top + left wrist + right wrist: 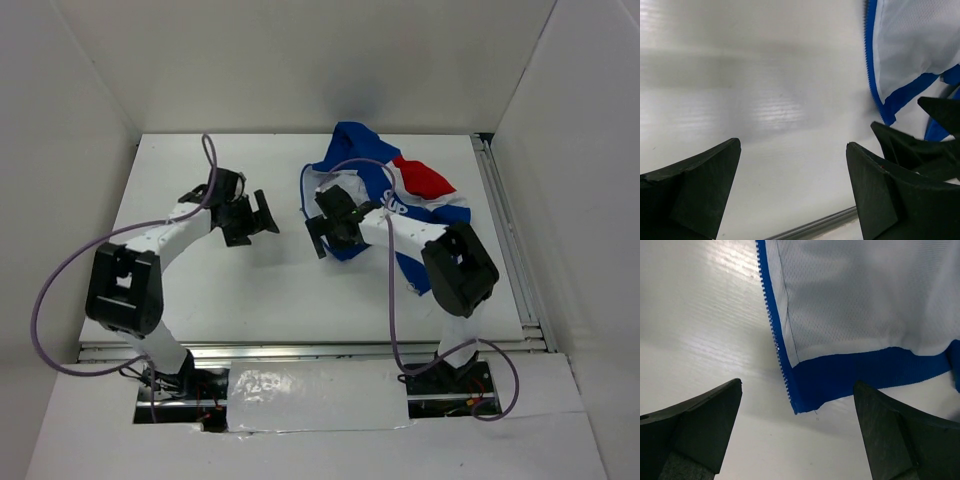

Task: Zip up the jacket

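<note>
**Jacket unzipped at far right of table; both grippers empty**

1. Table (200,290): white, with the two arm bases at its near edge.
2. Left gripper (262,216): left of centre over bare table. Jaws spread wide with nothing between them, as the left wrist view (792,145) confirms. The jacket's edge lies just to its right, not touching.
3. Right gripper (320,234): right of centre, at the jacket's near-left edge. Jaws parted and empty. In the right wrist view (797,385) the lower corner of a front panel sits between and beyond the fingers, apart from both.
4. Jacket (425,190): royal blue with red and white panels, crumpled on the far right part of the table. The front is open, with the pale mesh lining (865,300) face up.
5. Zipper teeth (772,325): one blue row runs along the panel's left edge, unjoined, ending at the blue hem corner.
</note>
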